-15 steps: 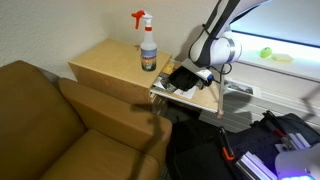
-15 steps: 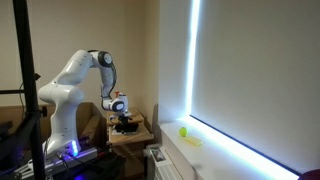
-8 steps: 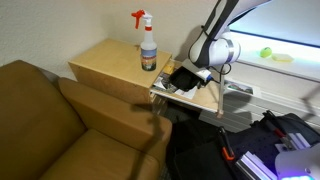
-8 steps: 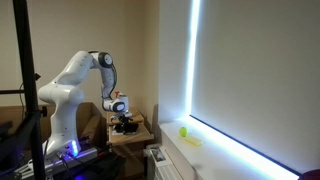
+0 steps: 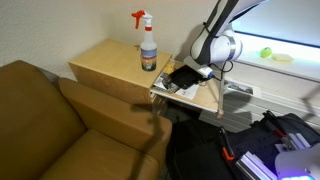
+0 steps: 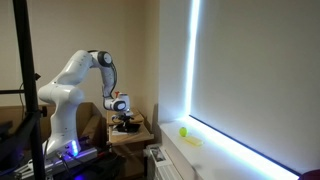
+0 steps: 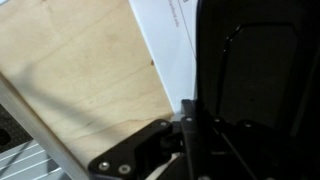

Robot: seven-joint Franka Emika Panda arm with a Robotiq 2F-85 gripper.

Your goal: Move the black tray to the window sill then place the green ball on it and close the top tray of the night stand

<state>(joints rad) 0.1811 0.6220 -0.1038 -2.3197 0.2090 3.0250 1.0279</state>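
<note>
Black tray (image 5: 183, 79) on pulled-out top tray (image 5: 198, 95) w/ gripper (image 5: 203, 72) right over it; jaws nearly clenched.

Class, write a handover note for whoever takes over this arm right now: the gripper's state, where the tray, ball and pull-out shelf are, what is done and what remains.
Gripper: down at the black tray; it is nearly shut and still closing.
Black tray: lies on the top tray of the night stand, which is pulled out.
Green ball: on the window sill, not on the tray.
Done: no step complete.
Left: carry the tray to the sill, set the ball on it, push the top tray shut.
</note>
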